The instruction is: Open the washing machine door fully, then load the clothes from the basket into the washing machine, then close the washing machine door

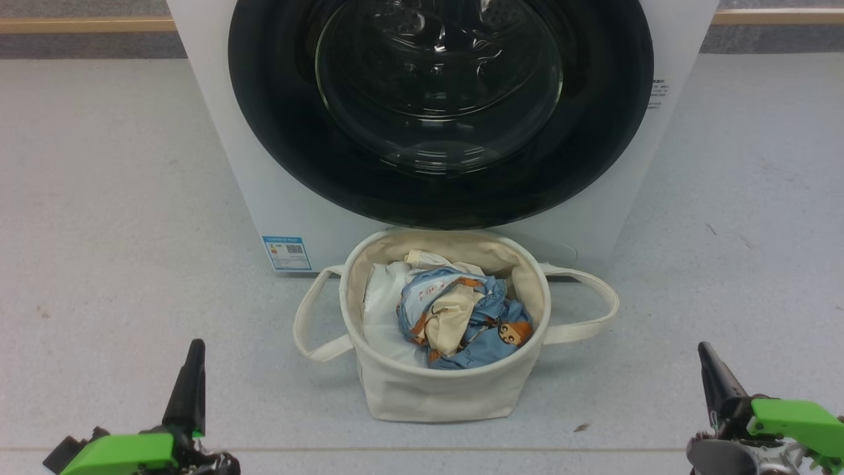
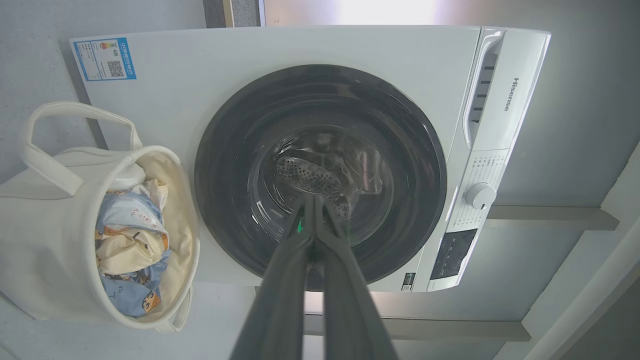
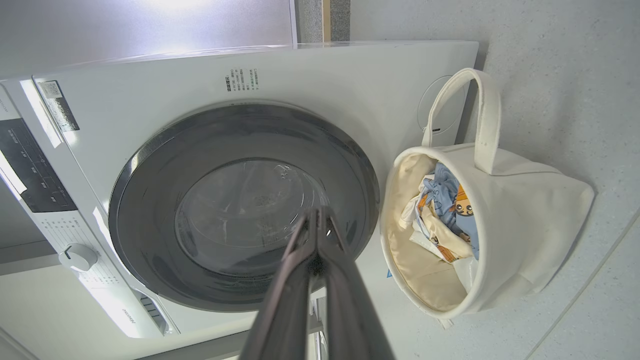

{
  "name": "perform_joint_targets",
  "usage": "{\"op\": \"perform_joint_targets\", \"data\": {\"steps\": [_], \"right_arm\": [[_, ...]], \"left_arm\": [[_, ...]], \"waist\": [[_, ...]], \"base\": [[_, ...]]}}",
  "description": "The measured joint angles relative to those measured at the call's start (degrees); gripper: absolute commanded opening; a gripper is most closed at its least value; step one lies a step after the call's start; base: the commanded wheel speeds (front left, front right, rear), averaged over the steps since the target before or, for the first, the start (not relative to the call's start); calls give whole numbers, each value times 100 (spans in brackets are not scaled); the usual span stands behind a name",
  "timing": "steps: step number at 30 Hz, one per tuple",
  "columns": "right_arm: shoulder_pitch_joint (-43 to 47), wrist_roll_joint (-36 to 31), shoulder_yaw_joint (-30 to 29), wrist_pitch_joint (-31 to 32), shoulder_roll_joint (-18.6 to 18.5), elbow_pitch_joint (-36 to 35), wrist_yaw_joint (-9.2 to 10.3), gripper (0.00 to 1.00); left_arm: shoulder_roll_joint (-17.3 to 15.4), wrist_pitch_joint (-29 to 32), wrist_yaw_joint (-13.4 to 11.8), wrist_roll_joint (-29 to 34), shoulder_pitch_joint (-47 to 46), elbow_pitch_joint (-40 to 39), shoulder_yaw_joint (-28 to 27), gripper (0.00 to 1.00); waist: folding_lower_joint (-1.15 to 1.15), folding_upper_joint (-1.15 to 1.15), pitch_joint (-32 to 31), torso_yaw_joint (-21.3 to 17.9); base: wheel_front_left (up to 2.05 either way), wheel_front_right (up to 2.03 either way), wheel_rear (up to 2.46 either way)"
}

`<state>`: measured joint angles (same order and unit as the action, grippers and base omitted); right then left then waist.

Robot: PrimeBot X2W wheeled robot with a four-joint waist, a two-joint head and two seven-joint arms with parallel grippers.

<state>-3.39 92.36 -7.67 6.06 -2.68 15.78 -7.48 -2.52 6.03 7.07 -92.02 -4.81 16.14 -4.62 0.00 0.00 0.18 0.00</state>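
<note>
I have both arms parked low and near me, one on either side of the basket (image 1: 435, 396). The left pincer (image 1: 193, 359) is closed with nothing in it, fingers pressed together and pointing toward the machine (image 1: 217, 152). The right pincer (image 1: 711, 363) is the same, closed and empty. Neither touches anything.

The door (image 1: 439, 92) sits shut against the machine front, so I judge nothing of the task is done yet and opening it comes first. The basket stands on the floor (image 1: 99, 231) just in front of the door's lower edge, centred. That is handy for short transfers, though I suspect it could crowd the door's swing.

The clothes (image 1: 461, 316), blue bear print with a cream piece, lie crumpled on top toward the basket's right. A white bundle (image 1: 382, 316) lies beside them on the left. I cannot make out a handle on the door from here.
</note>
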Motion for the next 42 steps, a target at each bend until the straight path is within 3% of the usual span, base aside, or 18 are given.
{"op": "perform_joint_targets", "data": {"steps": [24, 25, 33, 38, 42], "right_arm": [[0, 0, 0, 0, 0, 0, 0, 0], [0, 0, 0, 0, 0, 0, 0, 100], [296, 1, 18, -10, 54, 511, 0, 100], [249, 0, 27, -66, 54, 506, 0, 100], [248, -1, 51, -118, 54, 488, 0, 100]], "left_arm": [[0, 0, 1, 0, 0, 0, 0, 0], [0, 0, 1, 0, 0, 0, 0, 100], [51, -7, -8, 0, 334, 519, 23, 100], [46, -12, -9, 7, 284, 534, 20, 100], [38, -64, -25, 12, 230, 560, 16, 100]], "waist": [[0, 0, 0, 0], [0, 0, 0, 0], [0, 0, 6, 3], [12, 0, -11, 22], [2, 0, -4, 32]], "base": [[0, 0, 0], [0, 0, 0], [0, 0, 0], [0, 0, 0], [0, 0, 0]]}}
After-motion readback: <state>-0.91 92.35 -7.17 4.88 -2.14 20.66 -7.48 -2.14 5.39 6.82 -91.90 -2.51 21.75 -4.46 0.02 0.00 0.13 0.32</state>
